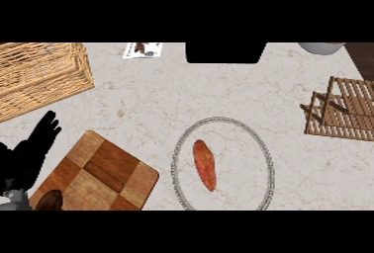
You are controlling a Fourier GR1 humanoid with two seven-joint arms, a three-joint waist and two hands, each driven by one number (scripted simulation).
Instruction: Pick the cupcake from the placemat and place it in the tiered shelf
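Head view: cupcake (pixel 49 200) sits on near-left corner of checkered placemat (pixel 102 173), partly cut off. Left hand (pixel 33 148) just beside it, fingers straight, holding nothing. Tiered shelf (pixel 342 112) far right.

Only the left hand (pixel 29 148) shows from here: matte black all over, slim tapering fingers, and a sliver of grey forearm (pixel 10 200) at the wrist.
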